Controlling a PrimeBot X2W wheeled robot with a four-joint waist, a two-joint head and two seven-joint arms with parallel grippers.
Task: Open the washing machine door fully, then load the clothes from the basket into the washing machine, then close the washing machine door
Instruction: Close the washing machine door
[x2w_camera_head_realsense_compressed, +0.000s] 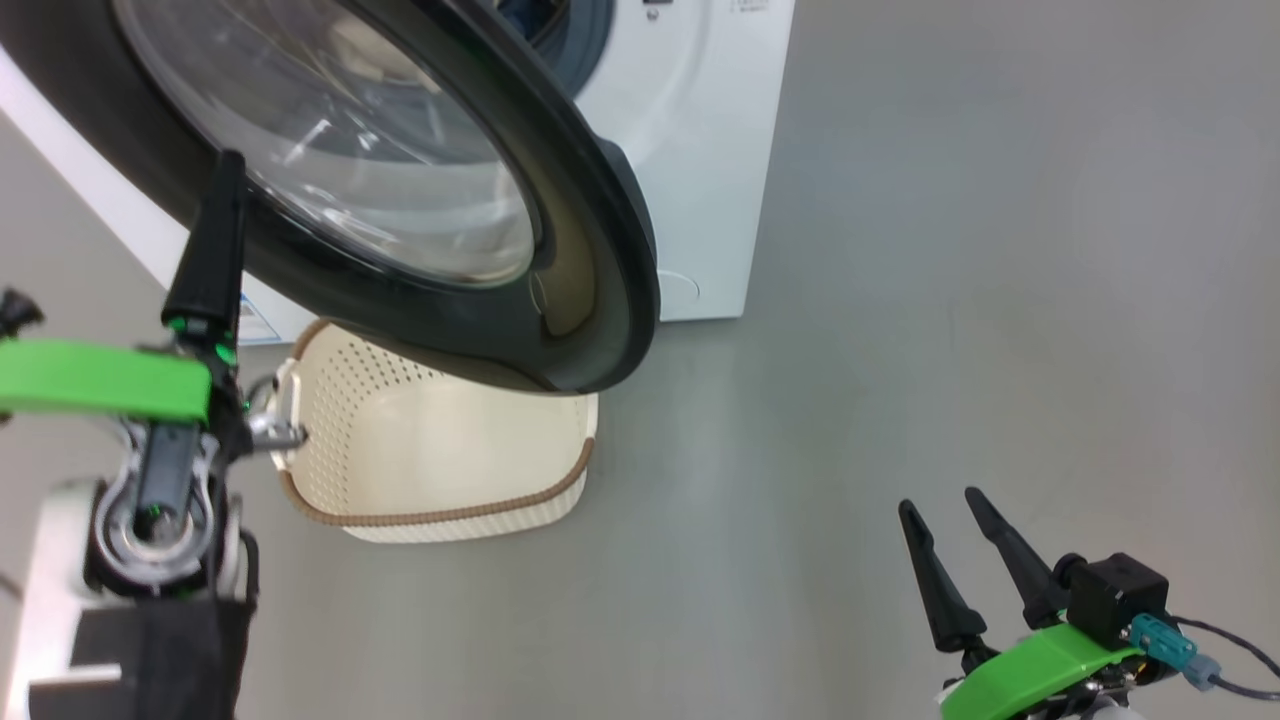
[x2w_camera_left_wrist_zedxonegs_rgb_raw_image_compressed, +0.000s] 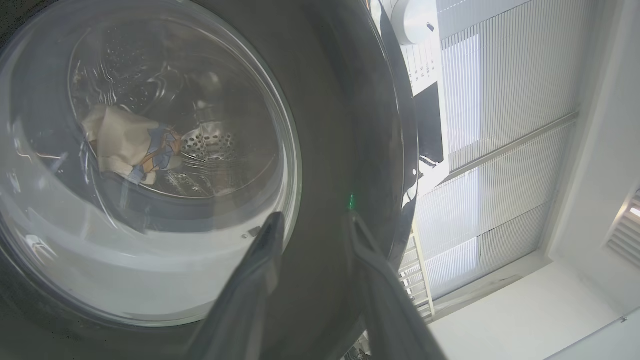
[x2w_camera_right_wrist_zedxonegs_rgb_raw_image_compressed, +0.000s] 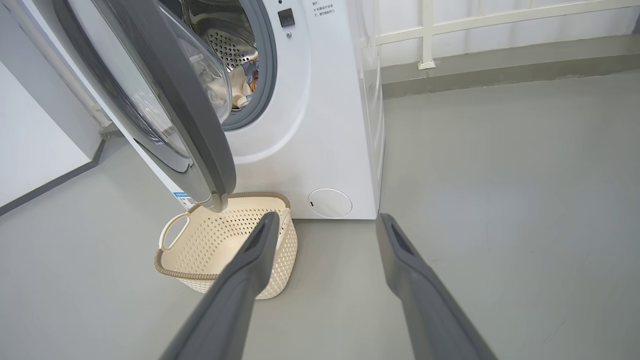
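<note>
Now L gripper (x2w_camera_left_wrist_zedxonegs_rgb_raw_image_compressed: 314, 217) is partly open, empty, tips by the washing machine door (x2w_camera_head_realsense_compressed: 600, 250) ring; R gripper (x2w_camera_right_wrist_zedxonegs_rgb_raw_image_compressed: 326, 216) wide open, empty. Door stands part-open over the basket (x2w_camera_right_wrist_zedxonegs_rgb_raw_image_compressed: 200, 245); clothes (x2w_camera_left_wrist_zedxonegs_rgb_raw_image_compressed: 125, 145) lie in drum (x2w_camera_right_wrist_zedxonegs_rgb_raw_image_compressed: 225, 45).

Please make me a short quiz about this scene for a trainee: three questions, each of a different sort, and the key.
1. True or false: the basket is empty.
2. Multiple choice: which gripper is raised close to the door? A) left B) right C) both
3. Fill in: the clothes lie inside the ____.

Key:
1. True.
2. A, the left gripper.
3. Drum.
</note>
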